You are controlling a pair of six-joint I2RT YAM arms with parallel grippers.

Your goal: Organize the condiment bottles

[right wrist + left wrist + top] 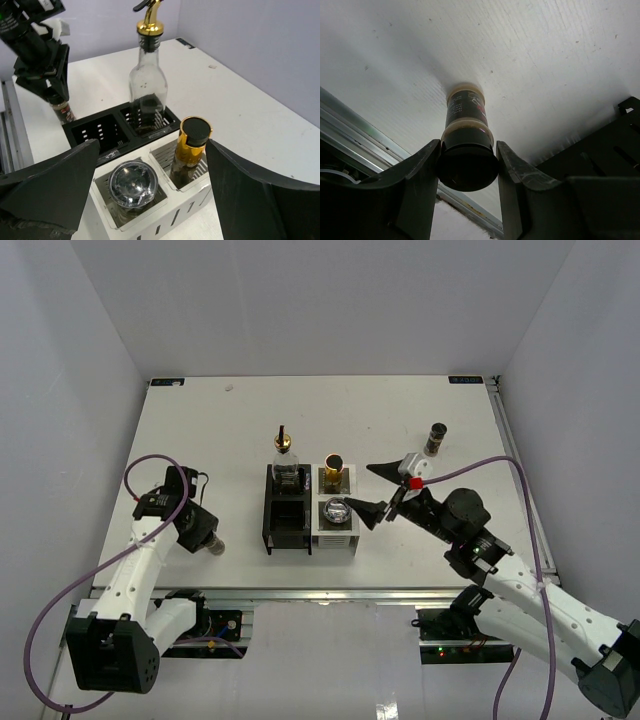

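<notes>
Left gripper (468, 146), clamped around brown jar (465, 107)

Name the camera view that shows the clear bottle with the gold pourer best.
Right wrist: the clear bottle stands close and side-on, upright in the black rack, with its glass body and gold spout plain. Top external shows it small, from above. Left wrist does not show it.

Clear glass bottle (146, 85), glossy gold pourer (151, 22), matt table (210, 430)
</notes>
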